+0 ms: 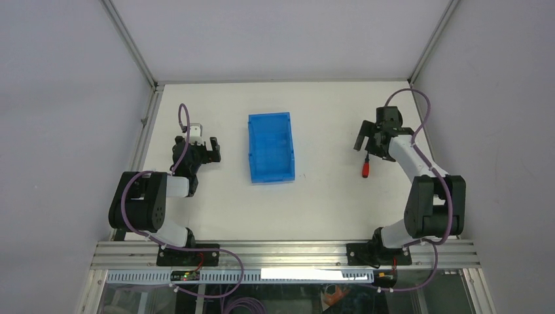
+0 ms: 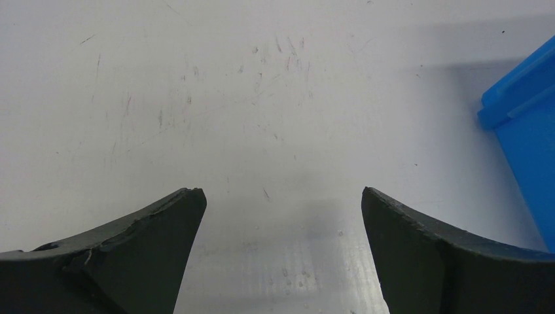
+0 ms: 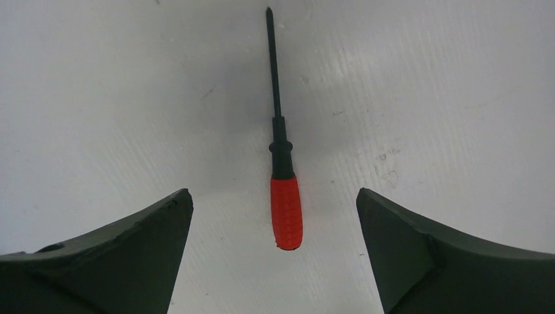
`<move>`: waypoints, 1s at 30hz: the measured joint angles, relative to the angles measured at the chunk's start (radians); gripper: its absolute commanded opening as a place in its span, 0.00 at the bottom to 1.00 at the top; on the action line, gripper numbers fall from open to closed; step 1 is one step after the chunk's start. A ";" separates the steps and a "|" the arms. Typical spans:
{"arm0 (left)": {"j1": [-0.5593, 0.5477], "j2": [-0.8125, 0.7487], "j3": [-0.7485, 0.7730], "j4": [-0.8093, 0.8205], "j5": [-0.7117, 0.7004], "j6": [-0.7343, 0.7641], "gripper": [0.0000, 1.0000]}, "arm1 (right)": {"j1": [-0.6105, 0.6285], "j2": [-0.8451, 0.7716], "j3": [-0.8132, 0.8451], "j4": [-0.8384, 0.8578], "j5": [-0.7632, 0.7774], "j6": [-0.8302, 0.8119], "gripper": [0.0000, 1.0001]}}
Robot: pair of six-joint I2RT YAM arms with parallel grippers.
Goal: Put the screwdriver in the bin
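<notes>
Cut off and covered — what stays partial

Left wrist view: the bin [image 2: 523, 124] runs off the edge at 3 o'clock. From above, the screwdriver [image 1: 366, 169] shaft is lost beneath the right gripper [image 1: 368, 148] toward 12 o'clock.

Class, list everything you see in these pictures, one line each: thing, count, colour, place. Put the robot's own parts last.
bin: one, bright blue, middle of the table, nothing seen inside
screwdriver: one, red handle and dark shaft, flat on the table right of the bin
table: one, white, under everything
left gripper: one, dark, open, left of the bin, holding nothing
right gripper: one, dark, open, fingers either side of the screwdriver, not touching it
</notes>
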 measured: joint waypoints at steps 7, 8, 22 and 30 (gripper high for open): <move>0.000 0.000 0.000 0.000 0.000 0.000 0.99 | 0.000 0.132 -0.047 -0.007 0.011 0.011 0.77; 0.000 0.000 0.000 0.000 0.000 0.000 0.99 | 0.000 0.159 -0.047 -0.006 0.011 0.017 0.69; 0.000 0.000 0.000 0.000 0.000 0.000 0.99 | 0.000 0.158 -0.029 -0.074 0.033 0.029 0.03; 0.000 0.000 0.000 0.000 0.000 0.000 0.99 | 0.053 0.047 0.204 -0.232 0.061 -0.013 0.02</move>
